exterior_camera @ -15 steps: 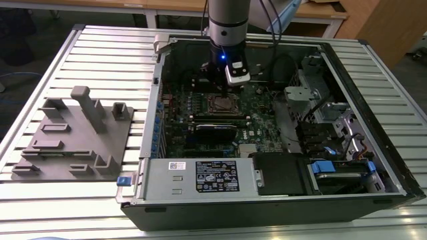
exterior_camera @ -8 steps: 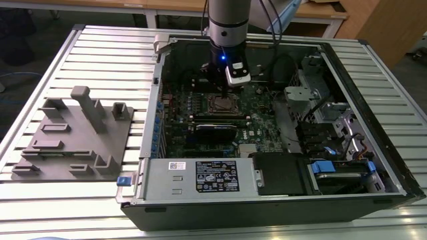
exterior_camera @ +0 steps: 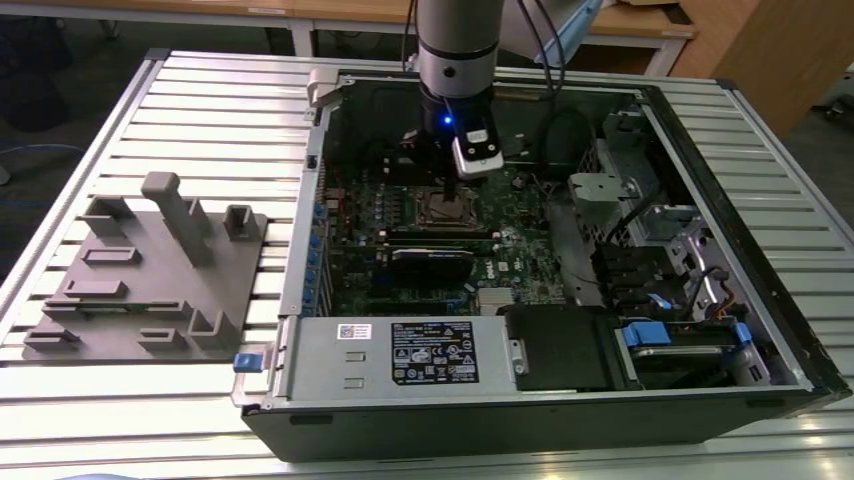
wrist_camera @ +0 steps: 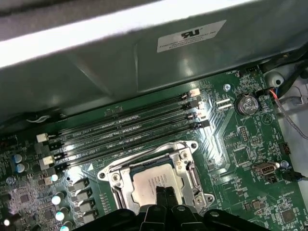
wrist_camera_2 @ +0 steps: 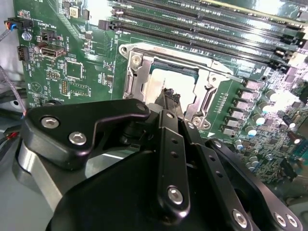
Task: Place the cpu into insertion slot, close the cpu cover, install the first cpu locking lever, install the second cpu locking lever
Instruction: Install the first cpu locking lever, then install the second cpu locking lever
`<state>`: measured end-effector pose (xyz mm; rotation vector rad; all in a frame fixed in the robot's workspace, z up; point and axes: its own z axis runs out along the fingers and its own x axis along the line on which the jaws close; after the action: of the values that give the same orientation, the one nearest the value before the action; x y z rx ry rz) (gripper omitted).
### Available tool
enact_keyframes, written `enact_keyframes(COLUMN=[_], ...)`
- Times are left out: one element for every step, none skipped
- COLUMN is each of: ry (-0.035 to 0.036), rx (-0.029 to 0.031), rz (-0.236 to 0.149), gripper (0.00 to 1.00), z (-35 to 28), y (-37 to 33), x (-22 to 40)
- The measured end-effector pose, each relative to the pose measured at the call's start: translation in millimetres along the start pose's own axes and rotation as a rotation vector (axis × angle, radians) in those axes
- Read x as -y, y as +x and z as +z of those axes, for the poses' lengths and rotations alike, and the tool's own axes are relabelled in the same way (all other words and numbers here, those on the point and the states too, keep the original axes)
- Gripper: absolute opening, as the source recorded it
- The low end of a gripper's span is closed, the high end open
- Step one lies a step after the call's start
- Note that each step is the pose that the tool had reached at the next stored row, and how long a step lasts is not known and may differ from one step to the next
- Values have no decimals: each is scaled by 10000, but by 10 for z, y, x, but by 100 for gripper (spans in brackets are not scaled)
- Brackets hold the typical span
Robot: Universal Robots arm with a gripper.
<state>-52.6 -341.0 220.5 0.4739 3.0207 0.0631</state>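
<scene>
In the first wrist view, the flat silver-grey square cpu (wrist_camera: 153, 180) lies in the silvery-rimmed square insertion slot (wrist_camera: 185, 166) on the green motherboard (wrist_camera: 240, 154). The black gripper (wrist_camera: 161, 191) hangs just above it, jaws pressed together, holding nothing.

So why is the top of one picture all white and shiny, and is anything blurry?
In the first wrist view, light glares off the metal case wall into a white band, while the cpu stays clear. In the second wrist view, the claw looms dark and close, and the memory slots wash out at one corner. In the exterior view, the ribbed table shines pale.
</scene>
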Motion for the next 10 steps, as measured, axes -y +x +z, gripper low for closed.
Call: enact_keyframes(ry=[-1, -2, -3, -3, -3, -3, -3, -3, -4, -3], rx=[-2, -2, -3, -3, -3, -3, -3, -3, -3, -3], rz=[-33, -40, -40, -46, -50, -50, -51, -50, -51, -51], gripper=[10, 10, 10, 10, 10, 10, 10, 10, 10, 10], z=[0, 0, 0, 0, 0, 0, 0, 0, 0, 0], y=[0, 0, 0, 0, -1, 0, 0, -1, -1, -1], x=[1, 1, 1, 1, 1, 1, 2, 1, 1, 1])
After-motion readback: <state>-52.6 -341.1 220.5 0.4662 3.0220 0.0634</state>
